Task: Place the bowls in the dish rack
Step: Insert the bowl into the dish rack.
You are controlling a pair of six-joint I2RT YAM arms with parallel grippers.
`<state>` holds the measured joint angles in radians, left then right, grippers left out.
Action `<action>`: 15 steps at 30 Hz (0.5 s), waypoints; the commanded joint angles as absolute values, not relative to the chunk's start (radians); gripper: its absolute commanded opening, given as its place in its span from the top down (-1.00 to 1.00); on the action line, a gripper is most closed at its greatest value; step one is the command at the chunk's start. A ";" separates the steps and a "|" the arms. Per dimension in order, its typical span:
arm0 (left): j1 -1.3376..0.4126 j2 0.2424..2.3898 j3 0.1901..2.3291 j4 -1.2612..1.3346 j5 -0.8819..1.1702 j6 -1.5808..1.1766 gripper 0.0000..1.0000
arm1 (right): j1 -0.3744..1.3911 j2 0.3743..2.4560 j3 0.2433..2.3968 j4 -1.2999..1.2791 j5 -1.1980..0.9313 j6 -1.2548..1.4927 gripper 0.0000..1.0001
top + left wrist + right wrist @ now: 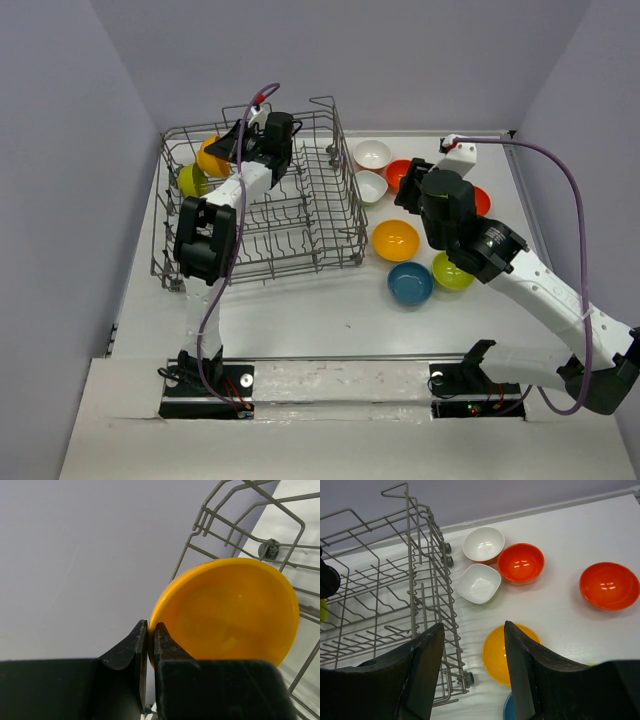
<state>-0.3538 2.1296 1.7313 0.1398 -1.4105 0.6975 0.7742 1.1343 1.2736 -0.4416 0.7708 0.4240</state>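
**LEFT ARM: SEATING A BOWL AT THE FAR-LEFT CORNER OF THE RACK**

The left gripper (151, 630) is clamping the rim of the held orange-yellow bowl (227, 610). Its fingers are drawn almost together, with only the bowl's wall between them. The bowl is standing on edge, its round face reaching ahead of the gripper. It is inside the dish rack (345, 200), at the rack corner nearest the far-left corner of the tabletop (300, 310). The racked lime green bowl (190, 181) is sitting just beside it, toward the near edge. The coming move is probably a release, so the bowl's lower edge should be resting between tines before the fingers part. Whether it is touching the wires cannot be told.

The right gripper (472, 627) is hovering with its fingers well apart and nothing between them, just beside the rack's right wall. The loose orange-yellow bowl (507, 652) is lying mouth up directly ahead of it. This arm is the nearer one to every loose bowl. The white bowls (483, 543) (478, 583), red-orange bowls (521, 562) (609, 585), teal bowl (410, 284) and loose lime green bowl (452, 272) are sitting on the right half of the tabletop.

The tabletop is white and smooth. Plain grey walls (60, 150) are closing in its left, far and right edges. The left wall is standing near the rack, leaving the left arm little side room.
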 commanded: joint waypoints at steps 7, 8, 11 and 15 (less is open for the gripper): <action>-0.350 2.099 1.704 0.270 -1.465 0.761 1.00 | 0.779 1.111 1.267 -0.399 0.782 0.439 -0.14; -0.350 2.097 1.700 0.296 -1.466 0.781 1.00 | 0.779 1.111 1.267 -0.399 0.781 0.439 -0.14; -0.348 2.097 1.683 0.351 -1.471 0.830 1.00 | 0.779 1.114 1.267 -0.396 0.776 0.440 -0.14; -0.347 2.102 1.683 0.354 -1.465 0.830 1.00 | 0.779 1.114 1.266 -0.396 0.775 0.440 -0.14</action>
<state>-0.3515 2.1296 1.6787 0.2665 -1.4235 0.7959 0.7742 1.1332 1.2705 -0.4408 0.7673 0.4263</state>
